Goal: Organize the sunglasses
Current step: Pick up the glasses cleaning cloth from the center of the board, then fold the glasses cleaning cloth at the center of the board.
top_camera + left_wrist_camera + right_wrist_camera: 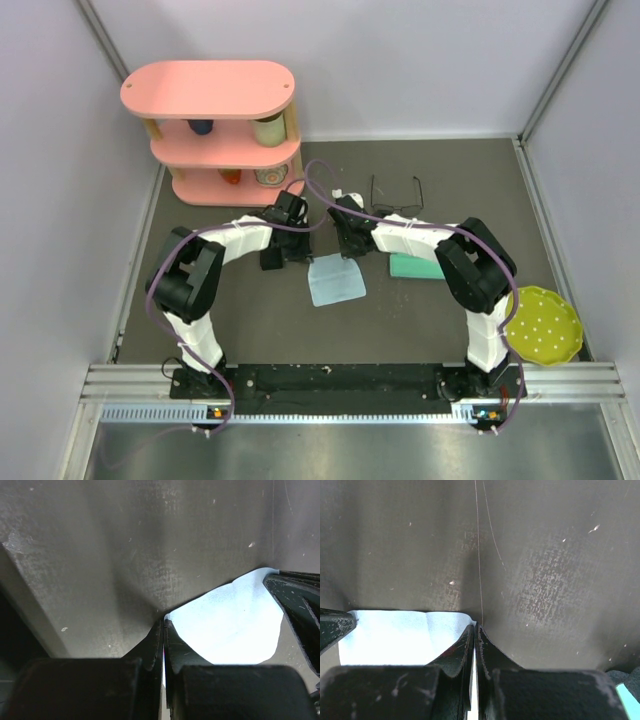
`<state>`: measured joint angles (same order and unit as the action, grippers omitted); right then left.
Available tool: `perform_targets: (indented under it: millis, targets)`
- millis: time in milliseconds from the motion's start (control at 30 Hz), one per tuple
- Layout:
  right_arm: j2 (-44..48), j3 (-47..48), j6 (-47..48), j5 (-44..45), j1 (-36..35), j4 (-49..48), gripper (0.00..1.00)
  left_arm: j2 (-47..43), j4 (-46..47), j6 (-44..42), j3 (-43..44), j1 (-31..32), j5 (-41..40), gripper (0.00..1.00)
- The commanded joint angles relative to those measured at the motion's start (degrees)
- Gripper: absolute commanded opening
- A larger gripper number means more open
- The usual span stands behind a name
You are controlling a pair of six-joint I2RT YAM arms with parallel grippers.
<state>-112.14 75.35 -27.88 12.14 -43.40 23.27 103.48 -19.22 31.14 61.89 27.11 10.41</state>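
1. A light blue cloth [337, 280] lay flat on the dark table [470, 190] between the two arms.
2. The left pincer [164, 622] was pinching the cloth's far left corner, and the right pincer [475, 626] its far right corner.
3. Beyond them, the thin wire-frame sunglasses [397, 194] lay on the table, apart from both pincers.
4. Farthest back stood a pink shelf [215, 95].

The whole workspace is viewed from above and behind the arm bases, looking down on the dark grey matte table [480, 190]. Each wrist camera is set just behind its own gripper, left [164, 624] and right [475, 626], very close to the table and aimed forward along it. The pale blue square cloth [336, 279] is shared by all three views.
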Motion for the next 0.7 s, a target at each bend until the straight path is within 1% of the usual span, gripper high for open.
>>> perform_targets:
  millis: [0, 233, 400, 667]
  targets:
    - [3.32, -1.26, 1.60, -0.19, 0.77, -1.29, 0.00, 0.49, -1.43, -3.27, 3.23, 0.04, -2.33, 0.00]
    - [5.87, -2.05, 3.53, -1.68, 1.30, -3.14, 0.00, -0.03, -1.61, -7.92, 6.67, 0.04, 0.74, 0.00]
    - [7.19, -4.42, 4.41, -4.84, 1.30, -5.95, 0.00, -0.65, -1.08, -9.60, 4.83, 0.04, 3.37, 0.00]
    - [9.83, -7.15, 5.81, -9.76, 1.30, -8.59, 0.00, -2.05, 0.15, -11.71, 1.66, 0.04, 4.35, 0.00]
